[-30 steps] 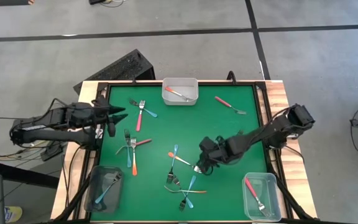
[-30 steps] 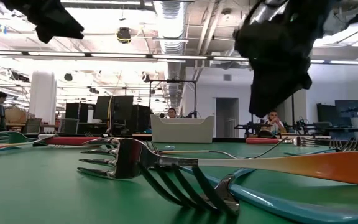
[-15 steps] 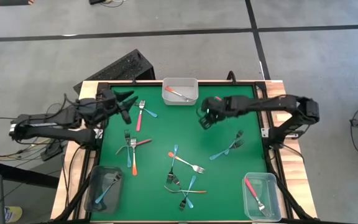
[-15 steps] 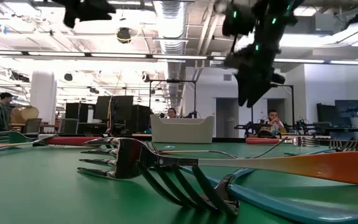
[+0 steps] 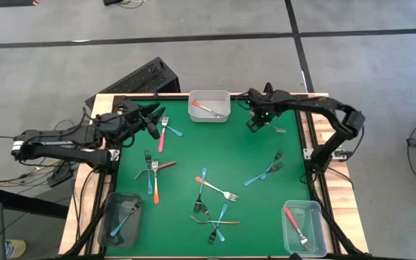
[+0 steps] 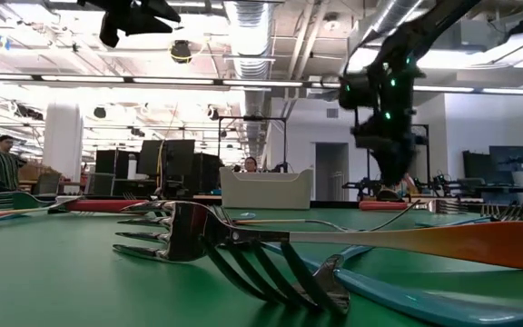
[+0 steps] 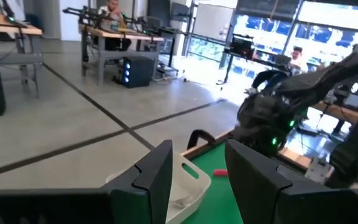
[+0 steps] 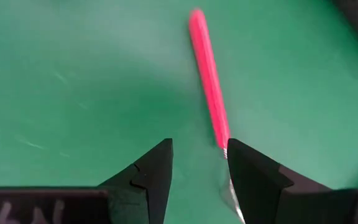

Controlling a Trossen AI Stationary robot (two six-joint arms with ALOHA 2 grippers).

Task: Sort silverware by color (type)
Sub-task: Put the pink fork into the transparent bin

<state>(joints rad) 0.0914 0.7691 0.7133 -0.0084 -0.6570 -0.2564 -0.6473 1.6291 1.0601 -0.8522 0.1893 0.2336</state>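
Note:
Several forks with blue, orange or red-pink handles lie flat on the green mat (image 5: 215, 155). My right gripper (image 5: 255, 124) hangs open near the far right corner, pointing down over a red-pink fork (image 5: 268, 122). In the right wrist view this fork's handle (image 8: 209, 87) runs away from the open gripper (image 8: 197, 146), and its neck passes by one fingertip. I cannot tell whether that fingertip touches the neck. My left gripper (image 5: 153, 123) is open and raised above the far left of the mat, beside a red-pink fork and a blue fork (image 5: 166, 128). The left wrist view shows that gripper (image 7: 197, 155) open.
A clear bin at the far edge (image 5: 209, 106) holds an orange-red fork. The near left bin (image 5: 121, 218) holds a blue fork, and the near right bin (image 5: 302, 225) a red-pink one. Crossed forks lie mid-mat (image 5: 215, 191) and left of centre (image 5: 152, 173). A raised black frame edges the mat.
My right gripper has travelled from the near middle of the mat toward the far edge, then toward the right, and now stands over the red-pink fork in the far right corner. My left gripper has moved toward the far edge and to the right. No fork has visibly shifted.

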